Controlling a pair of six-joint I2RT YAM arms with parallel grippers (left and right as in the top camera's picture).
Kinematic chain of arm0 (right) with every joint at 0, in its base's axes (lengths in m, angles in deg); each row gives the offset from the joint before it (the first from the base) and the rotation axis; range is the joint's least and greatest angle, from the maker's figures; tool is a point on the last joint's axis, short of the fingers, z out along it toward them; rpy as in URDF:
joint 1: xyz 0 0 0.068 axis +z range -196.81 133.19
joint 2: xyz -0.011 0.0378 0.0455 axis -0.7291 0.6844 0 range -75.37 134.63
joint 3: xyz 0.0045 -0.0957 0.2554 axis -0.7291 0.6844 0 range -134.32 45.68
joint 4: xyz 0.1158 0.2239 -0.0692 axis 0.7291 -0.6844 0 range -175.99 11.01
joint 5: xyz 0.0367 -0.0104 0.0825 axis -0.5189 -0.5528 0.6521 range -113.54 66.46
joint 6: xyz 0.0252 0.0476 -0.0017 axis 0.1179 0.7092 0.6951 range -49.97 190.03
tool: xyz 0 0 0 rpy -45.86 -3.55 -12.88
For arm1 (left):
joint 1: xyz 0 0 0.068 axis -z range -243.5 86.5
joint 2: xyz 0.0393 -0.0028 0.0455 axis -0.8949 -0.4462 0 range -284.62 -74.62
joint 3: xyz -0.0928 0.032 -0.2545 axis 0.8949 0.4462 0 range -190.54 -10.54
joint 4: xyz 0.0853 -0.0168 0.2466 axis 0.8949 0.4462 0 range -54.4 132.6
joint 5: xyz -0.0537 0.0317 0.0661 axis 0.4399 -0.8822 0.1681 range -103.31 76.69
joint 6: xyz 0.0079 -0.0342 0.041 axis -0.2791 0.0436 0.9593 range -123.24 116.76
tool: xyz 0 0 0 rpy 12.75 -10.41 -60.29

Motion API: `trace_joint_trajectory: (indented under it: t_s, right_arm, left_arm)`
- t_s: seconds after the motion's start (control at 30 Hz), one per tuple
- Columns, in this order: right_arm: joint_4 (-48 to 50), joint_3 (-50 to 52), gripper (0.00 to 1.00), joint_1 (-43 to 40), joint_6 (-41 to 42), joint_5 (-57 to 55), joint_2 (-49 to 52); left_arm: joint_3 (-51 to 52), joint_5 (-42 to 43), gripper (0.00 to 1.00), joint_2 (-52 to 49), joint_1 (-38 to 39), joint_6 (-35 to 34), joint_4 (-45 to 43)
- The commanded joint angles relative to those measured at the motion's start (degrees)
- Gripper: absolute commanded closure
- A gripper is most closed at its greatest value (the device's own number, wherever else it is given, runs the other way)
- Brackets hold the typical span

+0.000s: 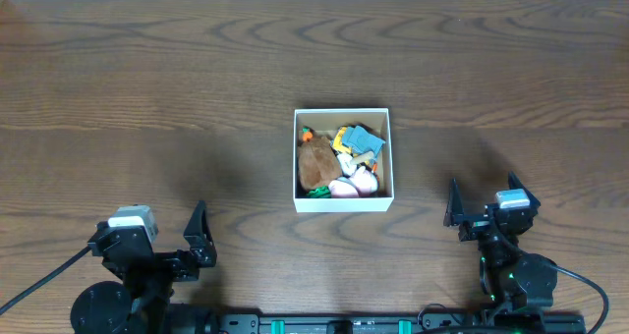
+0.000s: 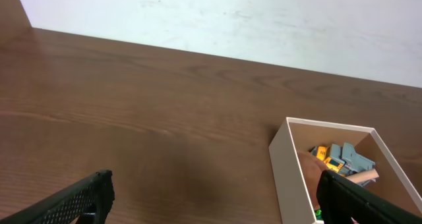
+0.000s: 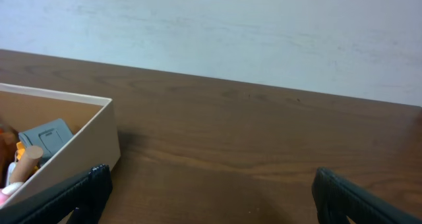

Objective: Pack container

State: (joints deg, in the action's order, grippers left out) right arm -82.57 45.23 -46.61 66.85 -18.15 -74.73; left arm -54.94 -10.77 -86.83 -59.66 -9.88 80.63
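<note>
The container (image 1: pixel 343 202), a square shallow box with white walls and tan inside, sits mid-table. It holds several small toys: a brown plush (image 1: pixel 316 163), a blue-grey piece (image 1: pixel 362 138), orange, yellow, green and pink-white bits. The box also shows in the left wrist view (image 2: pixel 290 174) and the right wrist view (image 3: pixel 92 141). My left gripper (image 1: pixel 197 238) is open and empty at the front left, well away from the box. My right gripper (image 1: pixel 484 213) is open and empty at the front right, right of the box.
Dark wood table (image 1: pixel 147 88) all around the box. A pale wall (image 2: pixel 264 20) rises beyond the far table edge. Both arm bases stand at the front edge.
</note>
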Motion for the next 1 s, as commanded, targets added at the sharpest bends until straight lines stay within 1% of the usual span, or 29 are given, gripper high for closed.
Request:
trace_joint_trajectory:
  t_s: [0.0, 0.87, 0.97]
  right_arm:
    - [-0.11, 0.13, 0.01, -0.37, 0.35, 0.61, -0.37]
    - [-0.11, 0.13, 0.01, -0.37, 0.35, 0.61, -0.37]
    - [-0.11, 0.13, 0.01, -0.37, 0.35, 0.61, -0.37]
  left_arm:
    - [0.11, -0.87, 0.02, 0.20, -0.24, -0.11, -0.04]
    - [0.11, -0.87, 0.02, 0.20, -0.24, -0.11, -0.02]
    - [0.11, -0.92, 0.02, 0.24, -0.24, 0.15, 1.90]
